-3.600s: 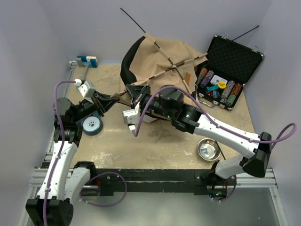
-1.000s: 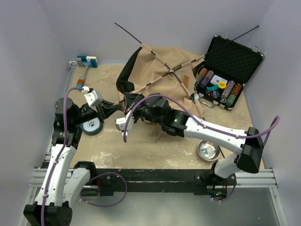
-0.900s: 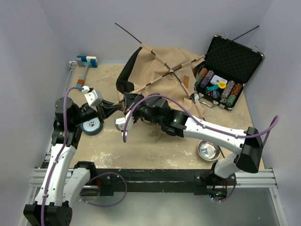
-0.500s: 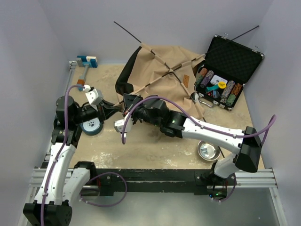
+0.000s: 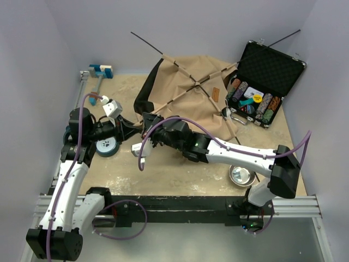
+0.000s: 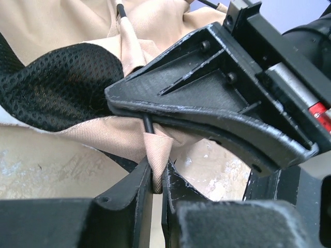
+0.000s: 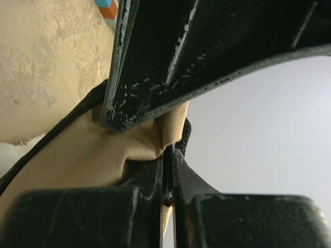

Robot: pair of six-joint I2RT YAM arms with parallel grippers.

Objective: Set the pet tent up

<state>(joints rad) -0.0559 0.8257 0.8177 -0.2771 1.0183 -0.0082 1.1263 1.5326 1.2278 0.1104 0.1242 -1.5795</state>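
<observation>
Gripping the pet tent [image 5: 191, 90] at centre-left of the frame.
A tan fold sits pinched in the narrow left hand [image 6: 155, 173]; the right hand [image 7: 168, 160] is clamped tight on its edge.

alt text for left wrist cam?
Left gripper closed on a tab of the tan fabric pet tent, a thin dark pole just above it. The black right gripper crosses over the tab; the tent's black mesh lining shows at left.

Plain pale lavender walls [image 5: 207, 22] close in a worn, scuffed tan table [image 5: 180, 177] under even light.
</observation>
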